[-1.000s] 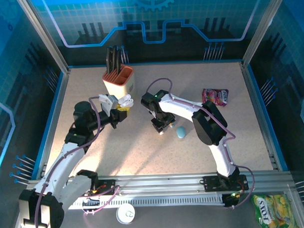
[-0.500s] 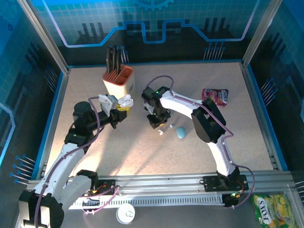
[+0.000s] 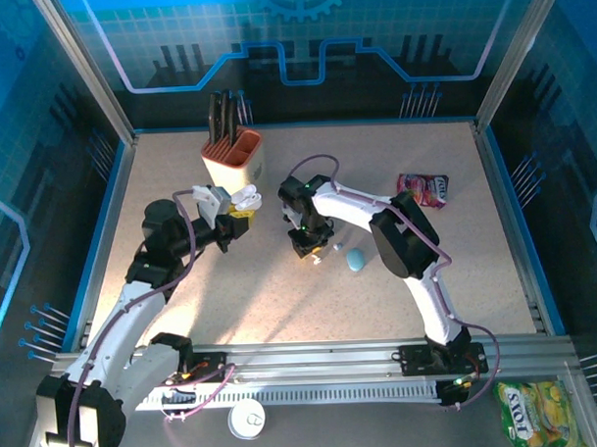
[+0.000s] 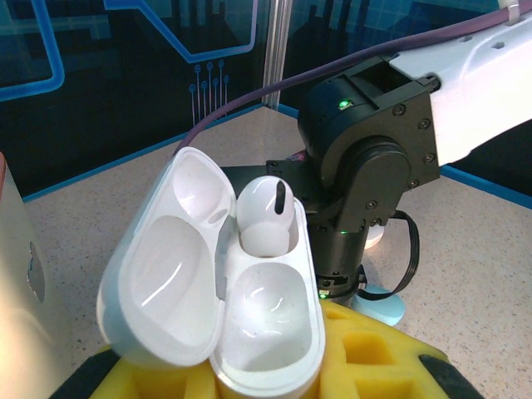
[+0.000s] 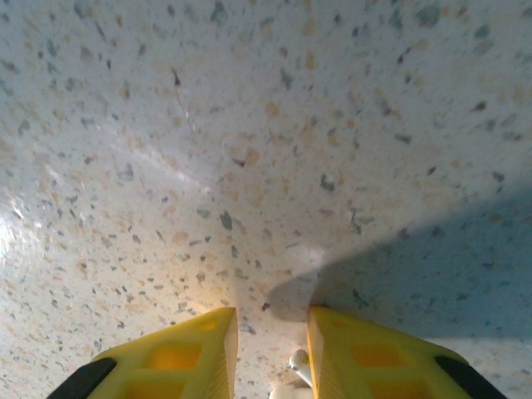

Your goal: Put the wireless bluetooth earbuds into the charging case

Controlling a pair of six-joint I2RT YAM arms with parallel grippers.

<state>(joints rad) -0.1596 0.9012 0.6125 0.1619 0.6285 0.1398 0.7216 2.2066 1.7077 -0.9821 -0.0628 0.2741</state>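
top, left gripper (image 3: 241,214): clenched on open glossy white plastic charging case (image 3: 245,196).
top, right gripper (image 3: 307,249): tips down at speckled beige tabletop (image 3: 428,288); teal oval pebble (image 3: 356,260) near its side.
left wrist, case (image 4: 249,332): sits between yellow pads (image 4: 399,366), lid swung back; one white stemmed plastic earbud (image 4: 266,220) seated in the far socket.
right wrist, yellow fingers (image 5: 166,362): narrow gap, second white earbud (image 5: 298,361) between them (clamped or merely straddled, cannot tell).
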